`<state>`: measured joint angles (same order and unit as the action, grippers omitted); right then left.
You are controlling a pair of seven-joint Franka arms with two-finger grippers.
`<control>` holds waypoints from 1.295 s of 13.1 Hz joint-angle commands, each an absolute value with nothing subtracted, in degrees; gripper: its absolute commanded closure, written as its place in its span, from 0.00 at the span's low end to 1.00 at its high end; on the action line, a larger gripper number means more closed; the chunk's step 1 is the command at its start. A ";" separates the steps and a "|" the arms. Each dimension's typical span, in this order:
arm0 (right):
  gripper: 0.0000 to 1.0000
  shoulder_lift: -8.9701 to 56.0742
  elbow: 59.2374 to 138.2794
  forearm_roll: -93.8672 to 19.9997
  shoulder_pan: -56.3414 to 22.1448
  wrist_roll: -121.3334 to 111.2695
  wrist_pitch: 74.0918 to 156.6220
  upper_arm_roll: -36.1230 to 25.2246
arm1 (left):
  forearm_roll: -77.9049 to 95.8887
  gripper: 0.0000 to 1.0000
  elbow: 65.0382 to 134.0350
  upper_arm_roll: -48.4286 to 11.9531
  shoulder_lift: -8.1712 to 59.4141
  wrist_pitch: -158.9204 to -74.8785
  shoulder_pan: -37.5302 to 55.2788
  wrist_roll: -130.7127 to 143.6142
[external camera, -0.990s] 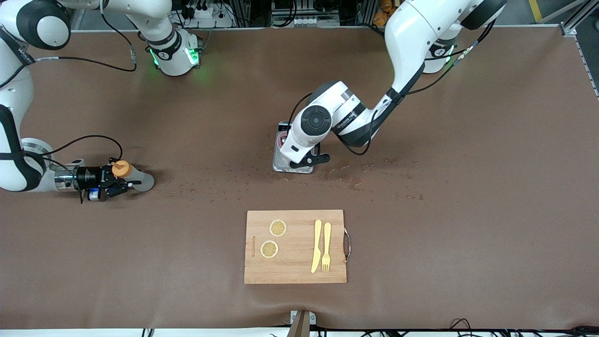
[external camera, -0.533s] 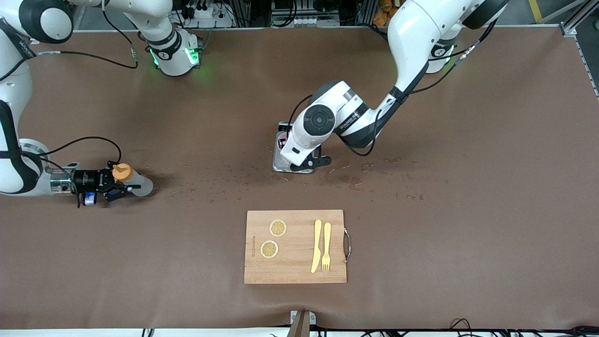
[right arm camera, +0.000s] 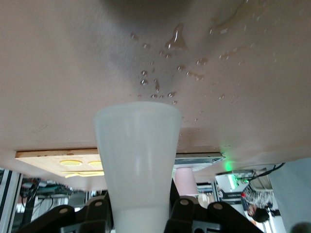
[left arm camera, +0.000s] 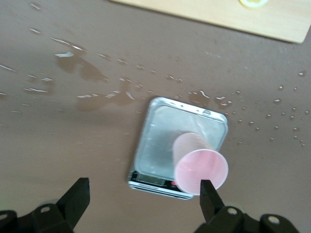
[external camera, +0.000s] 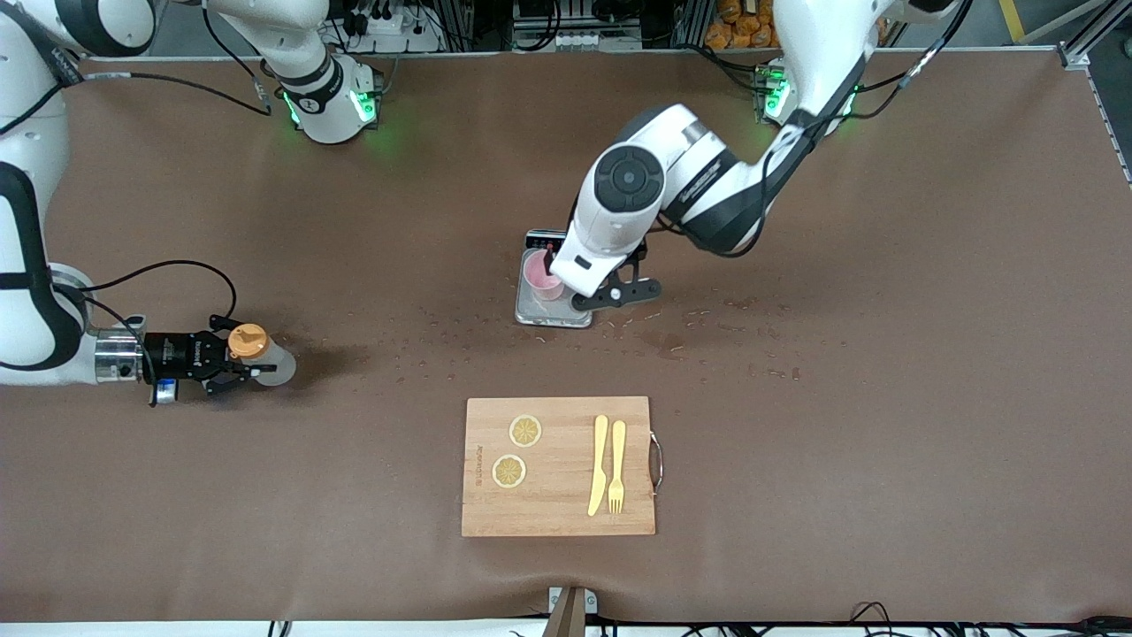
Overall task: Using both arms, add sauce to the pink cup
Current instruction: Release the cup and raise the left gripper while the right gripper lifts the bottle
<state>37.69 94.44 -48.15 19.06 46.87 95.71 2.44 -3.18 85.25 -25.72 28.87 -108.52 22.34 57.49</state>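
small pale pink plastic tumbler [external camera: 540, 274] standing upright on the flat metal tray of the small grey scale [external camera: 550, 302], at the tray corner toward the scale's display strip. in the left wrist view, pink cup [left arm camera: 200, 164] seen from above, round rim unobstructed, nothing touching it. left gripper [left arm camera: 143, 196] up in the air over the scale, black fingers [left arm camera: 77, 198] spread wide, holding nothing, cup rim close by one fingertip but apart from it. in the front view, left gripper [external camera: 619, 287] partly hidden under the white wrist, over the scale edge toward the left arm's end of the table.

small translucent whitish squeeze bottle with orange nozzle cap [external camera: 259, 355] well apart from the scale, toward the right arm's end of the table. right gripper [external camera: 232, 361] clamped narrowly on the bottle just below the orange cap, raised and slanting downward over the brown table cover [external camera: 884, 354]. bottle tilted, cap end at the gripper, rounded base end pointing toward the scale. in the right wrist view, whitish bottle body [right arm camera: 137, 160] filling the space between the black fingers [right arm camera: 181, 211].

scatter of liquid droplets [external camera: 424, 332] on the table cover between bottle and scale.

rectangular wooden cutting board with metal handle [external camera: 559, 466] nearer to the front camera than the scale. on the board: two lemon slices [external camera: 525, 431], yellow plastic knife [external camera: 600, 464], yellow plastic fork [external camera: 616, 466] side by side.
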 commanded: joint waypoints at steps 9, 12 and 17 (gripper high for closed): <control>0.60 23.65 99.93 -37.71 7.92 68.97 99.32 1.67 | -3.52 0.00 95.71 -26.19 9.76 -101.70 4.85 34.48; 0.61 19.62 102.73 -33.76 2.92 77.49 102.55 1.67 | -0.10 0.00 95.71 -26.19 6.95 -98.01 -1.56 22.99; 0.61 15.38 106.79 -29.71 -5.52 89.63 107.57 1.67 | 0.53 0.00 95.45 -25.32 3.96 -95.63 -6.67 12.85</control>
